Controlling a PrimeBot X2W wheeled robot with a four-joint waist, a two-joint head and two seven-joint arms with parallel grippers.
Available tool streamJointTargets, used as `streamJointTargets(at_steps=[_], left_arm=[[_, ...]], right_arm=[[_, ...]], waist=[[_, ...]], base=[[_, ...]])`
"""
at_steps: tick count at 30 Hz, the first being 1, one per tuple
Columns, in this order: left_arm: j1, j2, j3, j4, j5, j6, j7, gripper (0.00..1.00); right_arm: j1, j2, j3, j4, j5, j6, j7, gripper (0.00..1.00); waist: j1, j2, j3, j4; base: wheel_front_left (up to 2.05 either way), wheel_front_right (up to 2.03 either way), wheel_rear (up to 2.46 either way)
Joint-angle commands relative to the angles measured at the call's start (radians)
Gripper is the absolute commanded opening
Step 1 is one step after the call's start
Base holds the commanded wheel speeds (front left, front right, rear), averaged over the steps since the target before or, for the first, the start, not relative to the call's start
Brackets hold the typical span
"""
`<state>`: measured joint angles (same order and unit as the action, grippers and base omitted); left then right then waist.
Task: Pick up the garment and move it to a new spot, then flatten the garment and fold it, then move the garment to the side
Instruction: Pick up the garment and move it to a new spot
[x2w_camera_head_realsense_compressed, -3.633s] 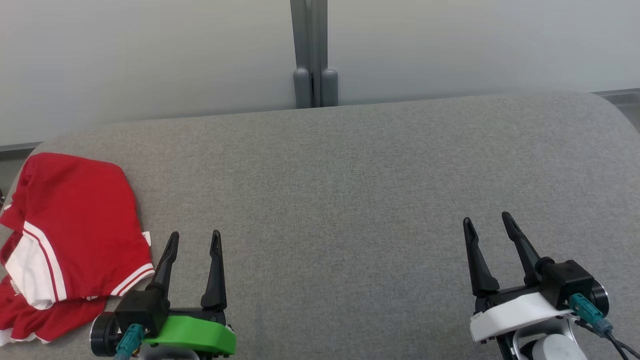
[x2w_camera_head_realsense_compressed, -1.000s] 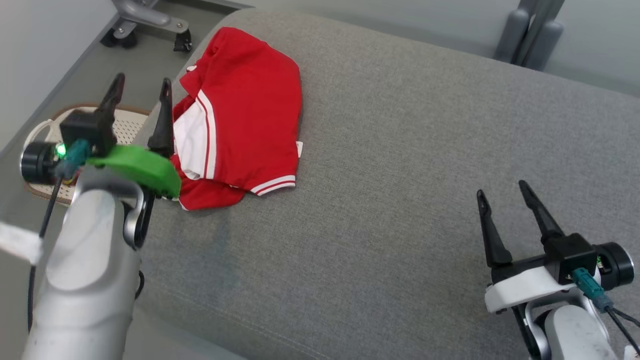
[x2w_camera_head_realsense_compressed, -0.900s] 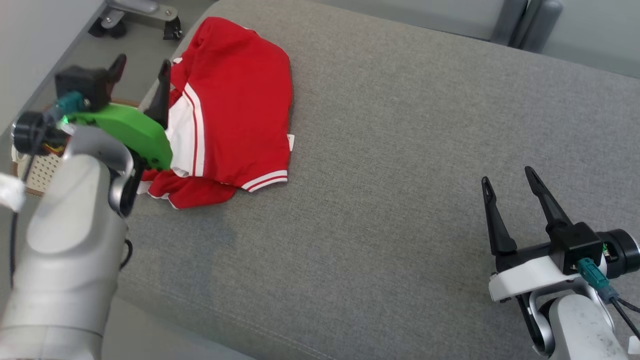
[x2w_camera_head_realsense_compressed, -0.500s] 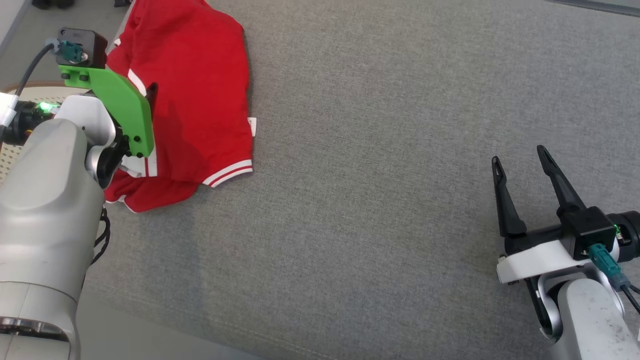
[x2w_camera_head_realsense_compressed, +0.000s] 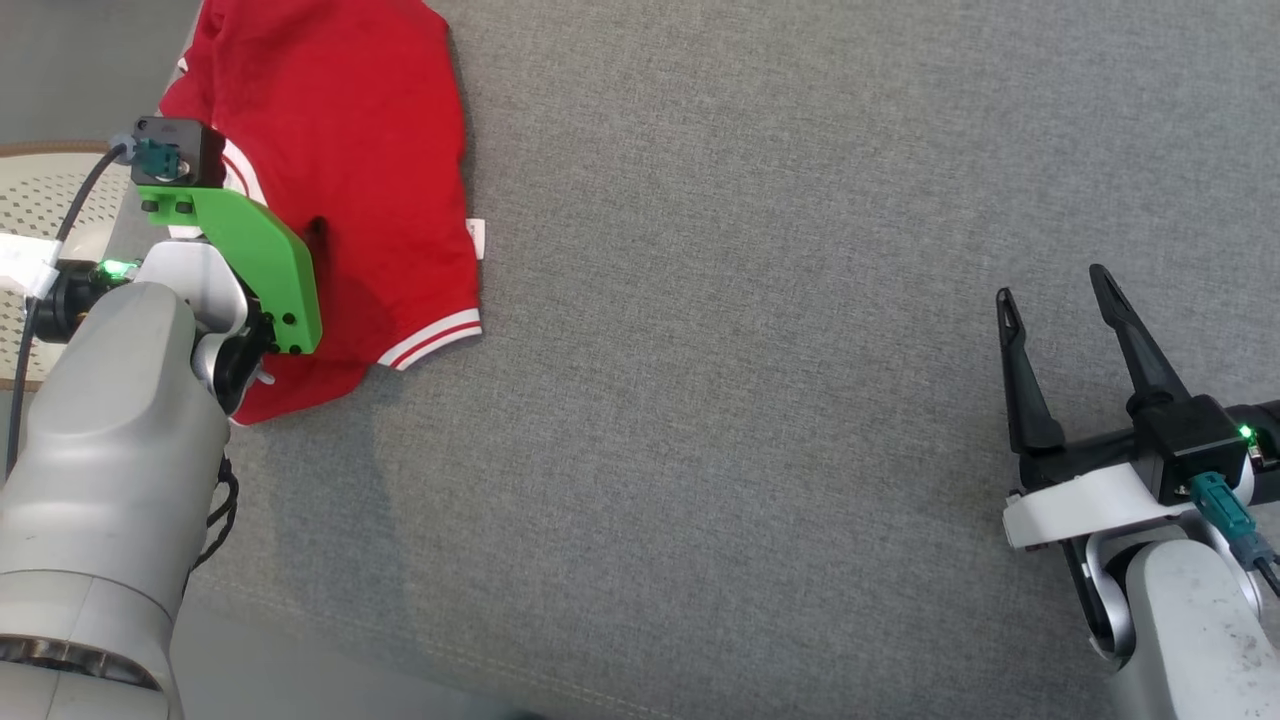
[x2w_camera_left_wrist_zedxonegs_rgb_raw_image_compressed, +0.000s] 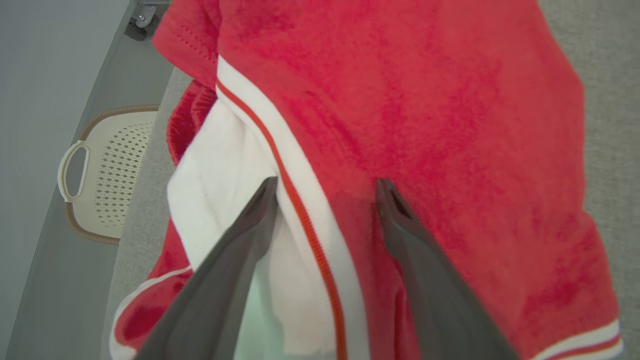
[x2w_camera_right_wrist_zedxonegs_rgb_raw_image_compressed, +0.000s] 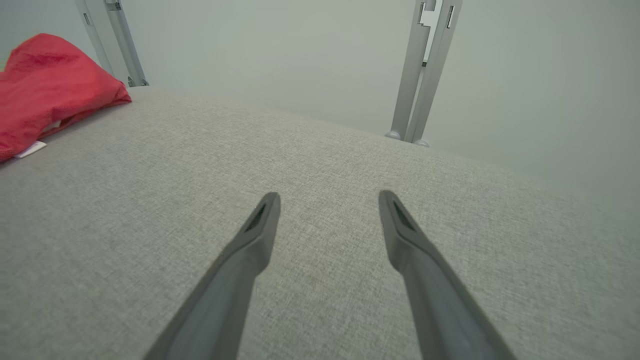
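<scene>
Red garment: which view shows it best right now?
Left wrist view: the garment sits close up, its white panel between the fingers of the open left gripper. Head view has the left arm covering its edge; right wrist view catches a far corner.

Head camera high, a camera on each wrist

The head view looks steeply down on the cushion (x2w_camera_head_realsense_compressed: 750, 400), with the left arm (x2w_camera_head_realsense_compressed: 110, 450) at its left edge and the right gripper (x2w_camera_head_realsense_compressed: 1052, 283) at its lower right. The left wrist view looks along the left gripper (x2w_camera_left_wrist_zedxonegs_rgb_raw_image_compressed: 326, 181), faces down and is very near the red garment (x2w_camera_left_wrist_zedxonegs_rgb_raw_image_compressed: 425, 100); a pale basket (x2w_camera_left_wrist_zedxonegs_rgb_raw_image_compressed: 115, 175) shows at its left. The right wrist view is low over the cushion and faces across it toward the wall (x2w_camera_right_wrist_zedxonegs_rgb_raw_image_compressed: 275, 50), with the garment far at its upper left. All three views share the garment and the cushion; the head and left wrist views share also the basket
</scene>
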<state>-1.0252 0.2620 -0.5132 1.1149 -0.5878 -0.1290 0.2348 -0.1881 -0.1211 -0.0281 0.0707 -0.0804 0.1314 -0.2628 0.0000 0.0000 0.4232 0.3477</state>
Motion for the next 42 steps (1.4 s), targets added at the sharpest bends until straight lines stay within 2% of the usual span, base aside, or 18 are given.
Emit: streamJointTargets(at_steps=[1,2,13,18,21,30,35,42], left_arm=[[0.011,-0.001,-0.011,-0.002,-0.011,-0.002,-0.018,0.12],[0.015,0.0,-0.023,-0.009,-0.017,-0.002,-0.039,0.0],[-0.055,0.073,-0.122,-0.099,-0.036,-0.002,-0.313,0.0],[-0.12,0.113,-0.189,-0.168,0.018,-0.002,-0.448,0.0],[-0.151,0.123,-0.207,-0.208,0.053,-0.002,-0.481,0.0],[-0.206,0.132,-0.257,-0.396,0.147,0.001,-0.5,0.0],[-0.226,0.111,-0.282,-0.483,0.163,0.003,-0.487,0.0],[-0.23,0.097,-0.303,-0.53,0.154,0.006,-0.439,0.0]], right_arm=[[-0.01,-0.003,0.001,0.002,-0.004,-0.001,-0.003,1.0],[-0.012,-0.002,0.002,0.003,-0.003,-0.001,-0.003,1.0],[0.025,0.038,-0.002,0.029,0.022,-0.001,-0.003,1.0],[0.057,0.062,0.002,0.045,0.047,-0.001,-0.003,1.0],[0.079,0.067,0.002,0.05,0.06,-0.001,-0.003,1.0],[0.109,0.07,0.039,0.06,0.174,-0.001,-0.003,1.0],[0.108,0.07,0.042,0.061,0.215,-0.001,-0.003,1.0],[0.079,0.069,0.054,0.058,0.248,-0.001,-0.003,1.0]], waist=[[0.0,0.0,-0.006,0.003],[0.0,0.0,-0.01,0.004],[0.0,0.0,-0.126,0.006],[0.0,0.0,-0.232,-0.015],[0.0,0.0,-0.288,-0.042],[0.0,0.0,-0.392,-0.219],[0.0,0.0,-0.399,-0.342],[0.0,0.0,-0.368,-0.529]], base=[[0.0,0.0,0.0],[0.0,0.0,0.0],[0.0,0.0,0.0],[0.0,0.0,0.0],[0.0,0.0,0.0],[0.0,0.0,0.0],[0.0,0.0,0.0],[0.0,0.0,0.0]])
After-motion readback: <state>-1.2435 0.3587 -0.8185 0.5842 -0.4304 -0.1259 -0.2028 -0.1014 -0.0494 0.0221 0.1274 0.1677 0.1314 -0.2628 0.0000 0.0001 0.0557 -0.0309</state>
